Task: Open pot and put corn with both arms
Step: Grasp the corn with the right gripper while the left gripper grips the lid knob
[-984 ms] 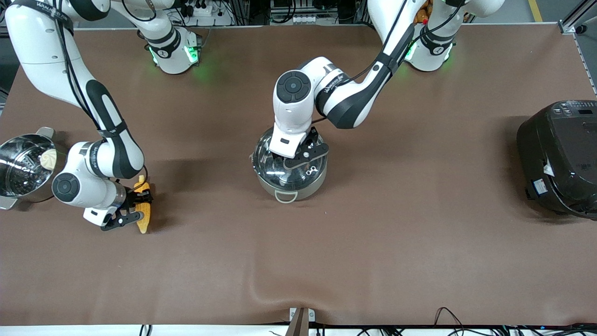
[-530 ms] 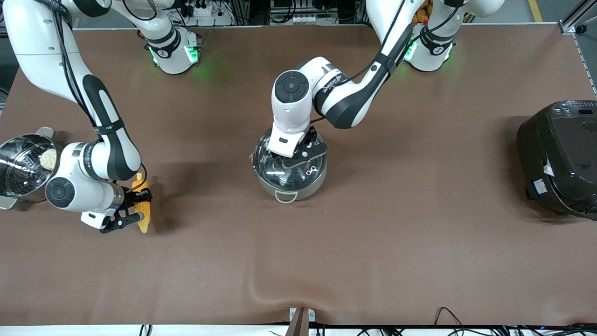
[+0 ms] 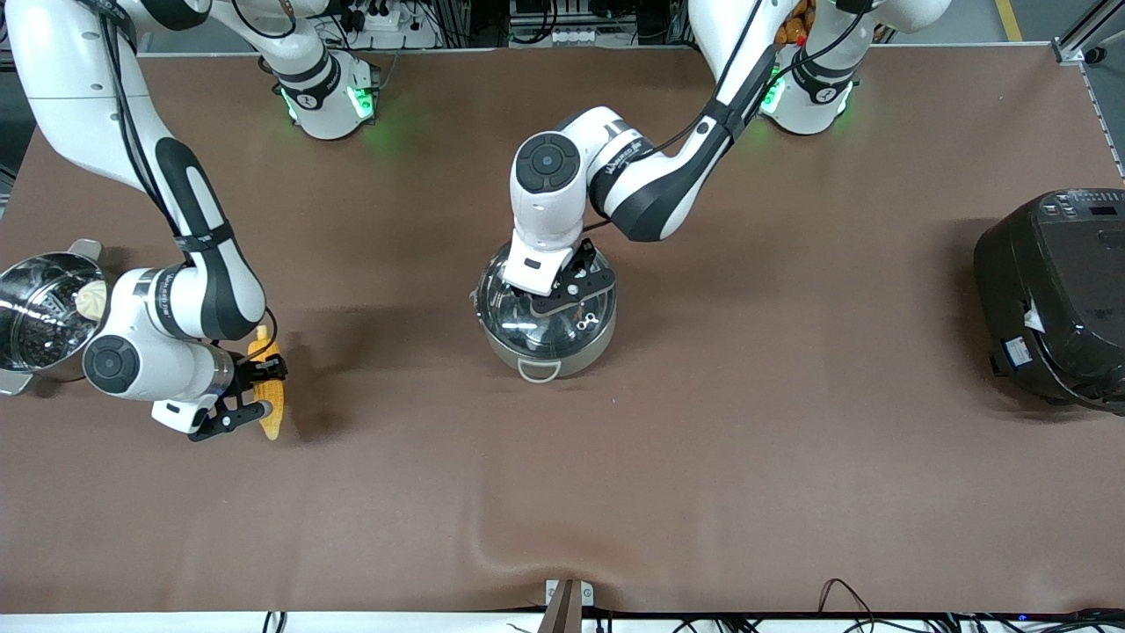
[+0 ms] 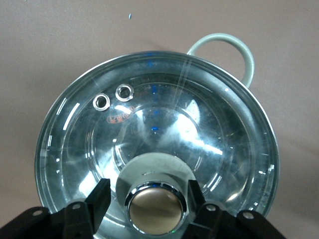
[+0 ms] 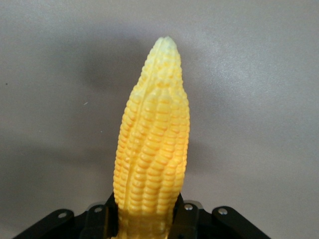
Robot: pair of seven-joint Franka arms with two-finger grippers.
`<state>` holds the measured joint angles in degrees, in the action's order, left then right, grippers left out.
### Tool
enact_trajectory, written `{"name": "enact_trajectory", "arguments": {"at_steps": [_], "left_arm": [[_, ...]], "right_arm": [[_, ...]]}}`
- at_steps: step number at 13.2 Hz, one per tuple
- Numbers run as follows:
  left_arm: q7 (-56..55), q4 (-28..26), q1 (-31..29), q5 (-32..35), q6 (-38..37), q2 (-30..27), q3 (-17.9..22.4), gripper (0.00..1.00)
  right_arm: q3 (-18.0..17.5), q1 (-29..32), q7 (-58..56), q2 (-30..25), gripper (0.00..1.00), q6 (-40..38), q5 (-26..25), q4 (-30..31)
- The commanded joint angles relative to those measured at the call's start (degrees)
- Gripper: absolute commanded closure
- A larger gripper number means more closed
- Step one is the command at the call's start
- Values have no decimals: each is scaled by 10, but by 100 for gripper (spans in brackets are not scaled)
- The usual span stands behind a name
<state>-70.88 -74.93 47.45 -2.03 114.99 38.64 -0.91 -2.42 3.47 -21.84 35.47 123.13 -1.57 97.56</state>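
The steel pot (image 3: 547,353) stands mid-table with its glass lid (image 3: 518,327) on. My left gripper (image 3: 562,297) is on the lid. In the left wrist view it (image 4: 148,189) is open, with a finger on each side of the copper-coloured knob (image 4: 154,210) and a small gap between them. The lid (image 4: 164,124) and one grey loop handle (image 4: 234,50) show there. My right gripper (image 3: 253,389) is shut on the stub end of the corn (image 3: 271,406), held just over the cloth near the right arm's end of the table. It (image 5: 147,215) grips the corn (image 5: 154,144).
A steel steamer pot (image 3: 26,338) with a white bun (image 3: 90,301) stands beside my right arm at the table's edge. A large black rice cooker (image 3: 1055,299) stands at the left arm's end. The brown cloth has a ripple (image 3: 527,536) near the front edge.
My right gripper has moved a little toward the steamer pot with the corn in it. My left gripper has shifted slightly over the lid and stays around the knob.
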Motion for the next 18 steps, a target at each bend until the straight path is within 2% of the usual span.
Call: {"name": "enact_trajectory", "arguments": {"at_steps": [1, 4, 5, 8, 13, 16, 18], "left_arm": [[-4, 15, 8, -3, 2, 11, 7, 38], [-4, 15, 8, -3, 2, 11, 7, 52], [-4, 15, 8, -3, 2, 10, 7, 60], [-9, 15, 9, -3, 1, 10, 6, 100], [-9, 14, 4, -9, -9, -32, 6, 100], [-9, 13, -3, -4, -59, -72, 8, 100], [-3, 3, -27, -2, -91, -115, 9, 100]], "right_arm": [[-6, 0, 4, -23, 100, -9, -2, 3], [-18, -3, 1, -33, 100, -28, -3, 2], [-28, -6, 4, -40, 100, -28, -3, 0], [-31, -12, 5, -45, 100, -45, -3, -17], [-31, -12, -1, -46, 100, -52, -3, -21], [-32, -25, -21, -56, 100, -72, -5, -29], [-32, -41, -15, -65, 100, -102, -4, -30]]}}
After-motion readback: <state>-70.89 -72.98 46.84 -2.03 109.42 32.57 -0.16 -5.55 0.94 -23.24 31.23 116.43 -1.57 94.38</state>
